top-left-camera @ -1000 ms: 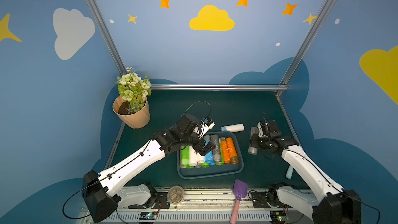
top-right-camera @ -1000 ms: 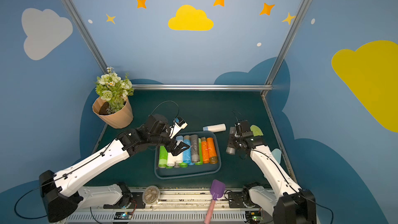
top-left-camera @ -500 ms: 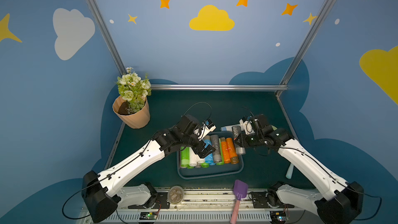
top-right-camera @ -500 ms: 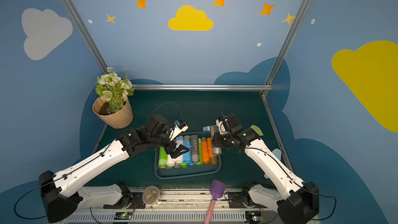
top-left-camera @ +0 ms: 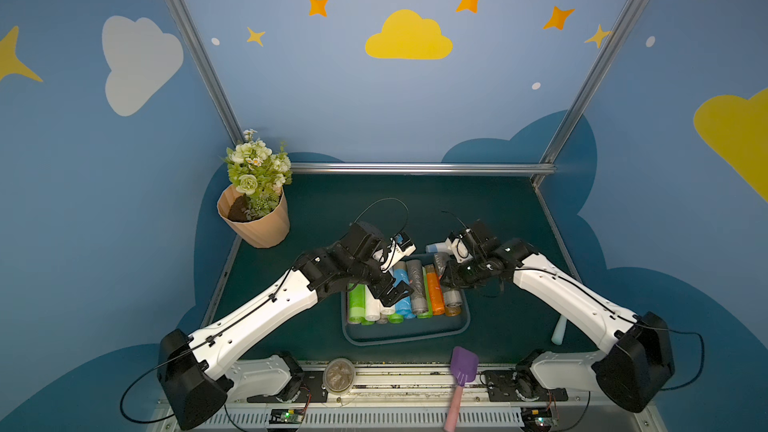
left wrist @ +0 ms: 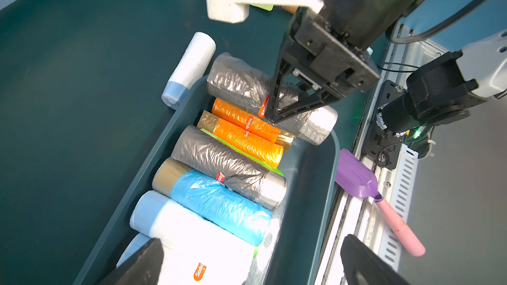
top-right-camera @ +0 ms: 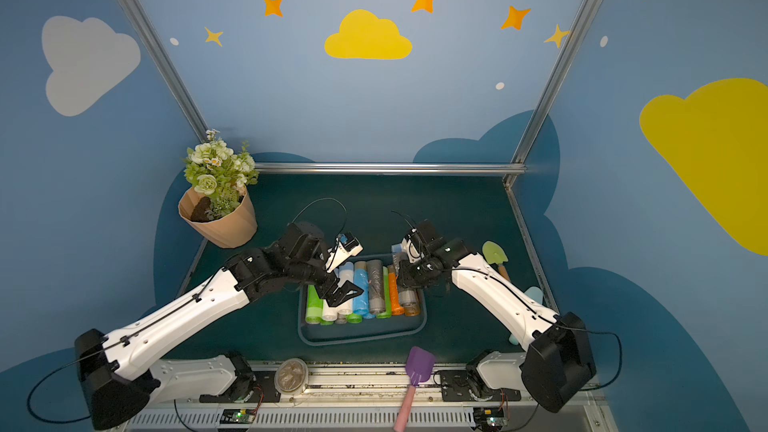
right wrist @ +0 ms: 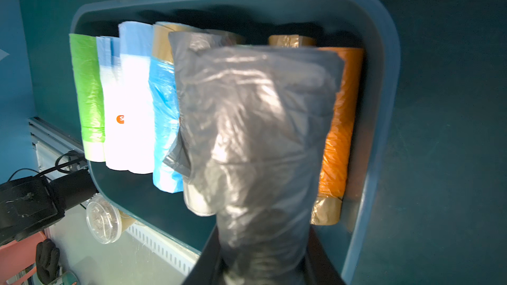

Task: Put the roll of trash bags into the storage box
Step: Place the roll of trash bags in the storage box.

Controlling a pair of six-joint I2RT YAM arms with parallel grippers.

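Observation:
The dark blue-teal storage box (top-left-camera: 405, 340) (top-right-camera: 361, 340) sits at the table's front centre, with several rolls lying side by side in it: green, white, blue, grey and orange. My right gripper (top-left-camera: 451, 280) (right wrist: 263, 264) is shut on a grey roll of trash bags (right wrist: 260, 132) (left wrist: 241, 83). It holds the roll over the box's right end, beside the orange rolls (left wrist: 247, 132). My left gripper (top-left-camera: 395, 290) (left wrist: 249, 267) hangs open over the white and blue rolls at the box's left part, holding nothing. A white roll with a blue end (top-left-camera: 436, 248) (left wrist: 189, 69) lies on the table just behind the box.
A tan pot of flowers (top-left-camera: 257, 222) stands at the back left. A purple spatula with a pink handle (top-left-camera: 461, 371) and a clear lidded cup (top-left-camera: 339, 375) rest on the front rail. A green spatula (top-right-camera: 494, 253) lies to the right, behind my right arm.
My right arm has swung left with the grey roll, from beside the box's right side to above the box's right end. The left arm has hardly moved.

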